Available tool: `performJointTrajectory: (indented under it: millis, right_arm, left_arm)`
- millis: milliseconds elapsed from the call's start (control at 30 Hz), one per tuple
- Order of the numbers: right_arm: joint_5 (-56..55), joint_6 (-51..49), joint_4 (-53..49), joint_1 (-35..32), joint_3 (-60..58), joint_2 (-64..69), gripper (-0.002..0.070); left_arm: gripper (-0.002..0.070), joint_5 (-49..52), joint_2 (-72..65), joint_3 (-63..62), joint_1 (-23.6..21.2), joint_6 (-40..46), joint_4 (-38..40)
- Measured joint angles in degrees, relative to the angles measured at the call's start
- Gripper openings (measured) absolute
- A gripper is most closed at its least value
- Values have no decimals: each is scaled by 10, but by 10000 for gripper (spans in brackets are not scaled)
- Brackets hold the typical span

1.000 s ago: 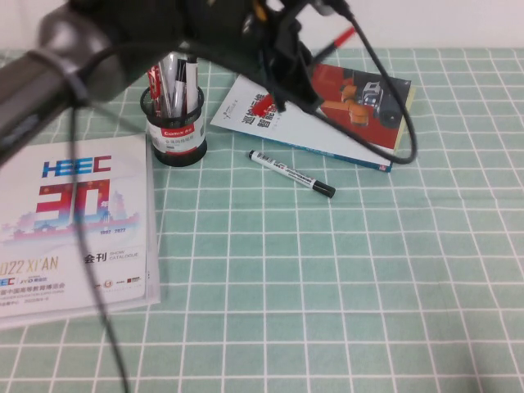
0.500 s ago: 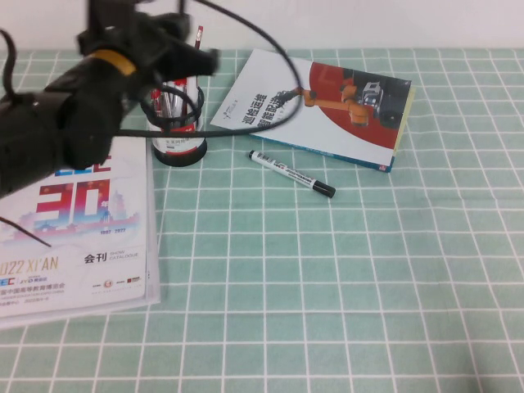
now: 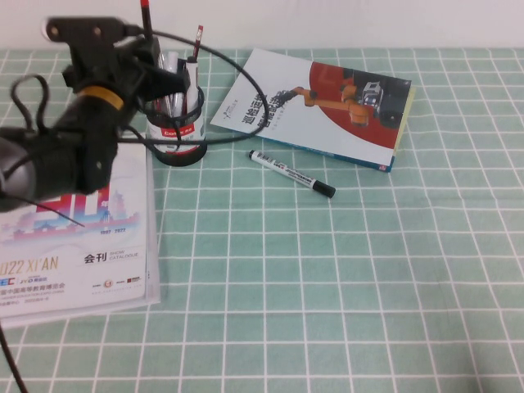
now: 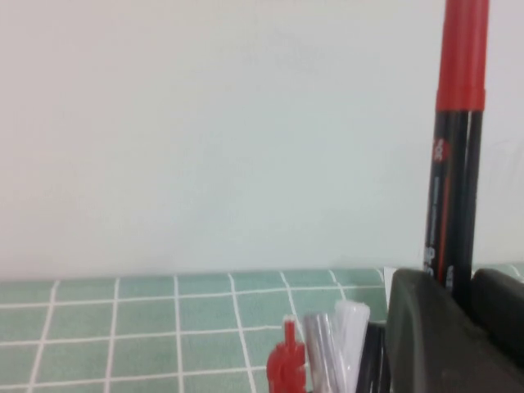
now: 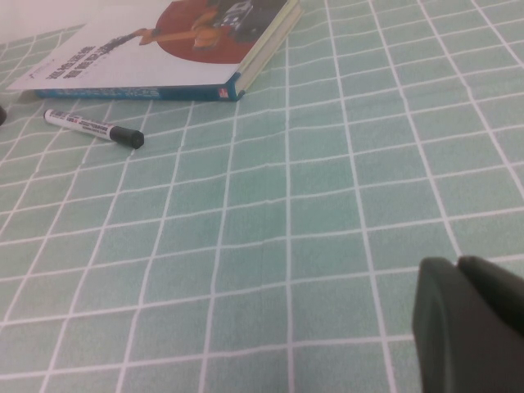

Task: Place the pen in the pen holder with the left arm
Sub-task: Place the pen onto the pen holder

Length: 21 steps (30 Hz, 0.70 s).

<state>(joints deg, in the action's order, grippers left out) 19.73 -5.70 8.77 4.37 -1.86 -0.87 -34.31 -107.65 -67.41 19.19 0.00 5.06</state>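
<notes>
One slim red pen (image 3: 146, 16) stands upright, clamped in the left gripper (image 4: 450, 307) at the far left, just beside the black mesh pen holder (image 3: 174, 123). Already crowded, that cup could deflect its tip. Right of it lie a white marker (image 3: 291, 173) and a glossy book (image 3: 315, 106). The right gripper (image 5: 467, 315), pressed shut, sits near right.

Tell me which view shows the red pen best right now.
The left wrist view: the pen stands upright, near the frame's right edge, clamped in the left hand. The high view shows only its tip above the pen holder. The right wrist view misses it.
</notes>
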Motion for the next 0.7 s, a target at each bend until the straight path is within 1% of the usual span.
performJointTrajectory:
  millis: [233, 700]
  right_arm:
    - [0, 0, 0, 0, 0, 0, -20]
    - [0, 0, 0, 0, 0, 0, -20]
  left_arm:
    - [58, -42, -40, -2, 0, -19, -9]
    - [58, -41, -79, -37, -6, -21, -10]
